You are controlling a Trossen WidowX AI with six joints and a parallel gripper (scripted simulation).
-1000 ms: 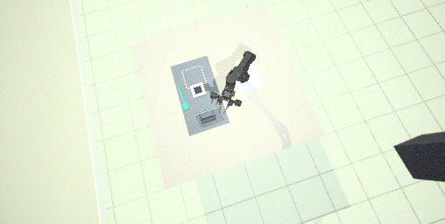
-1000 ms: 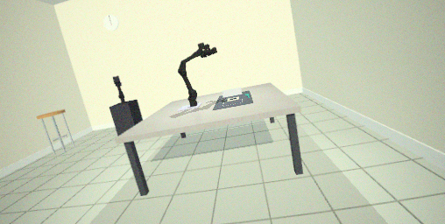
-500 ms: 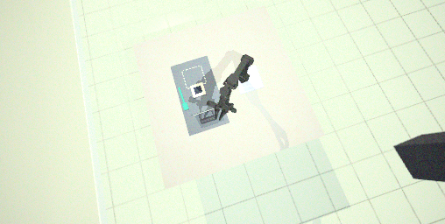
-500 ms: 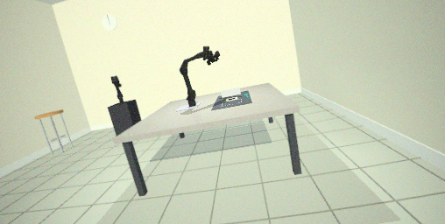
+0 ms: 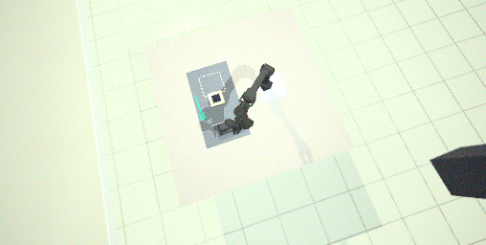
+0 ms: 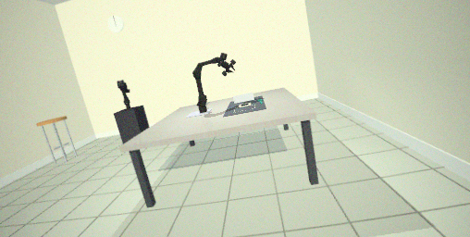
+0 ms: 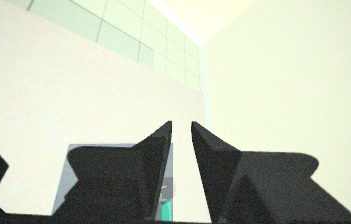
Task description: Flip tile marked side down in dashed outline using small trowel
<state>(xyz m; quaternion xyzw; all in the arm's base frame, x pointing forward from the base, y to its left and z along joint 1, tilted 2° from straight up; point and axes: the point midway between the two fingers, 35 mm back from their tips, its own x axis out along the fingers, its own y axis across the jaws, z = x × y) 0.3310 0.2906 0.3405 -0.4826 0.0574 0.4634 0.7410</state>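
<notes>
The tile (image 5: 216, 98) (image 6: 244, 105) is pale with a dark square facing up. It lies on the grey mat (image 5: 193, 78) (image 6: 228, 112) at the near edge of the dashed outline (image 5: 220, 72), mostly outside it. The teal trowel (image 5: 202, 115) (image 6: 261, 101) (image 7: 166, 211) lies along the mat's left edge in the top view, beside the tile and apart from it. My gripper (image 5: 216, 131) (image 6: 233, 69) (image 7: 181, 124) is held high above the table, over the mat's far end from the outline. Its fingers stand a little apart with nothing between them.
A pale upright panel (image 6: 243, 97) stands across the mat beyond the tile, with a dark fixture beside it, partly hidden by my gripper in the top view. The table (image 5: 268, 163) (image 6: 208, 130) extends around the mat. A black pedestal (image 6: 130, 125) stands beyond the table.
</notes>
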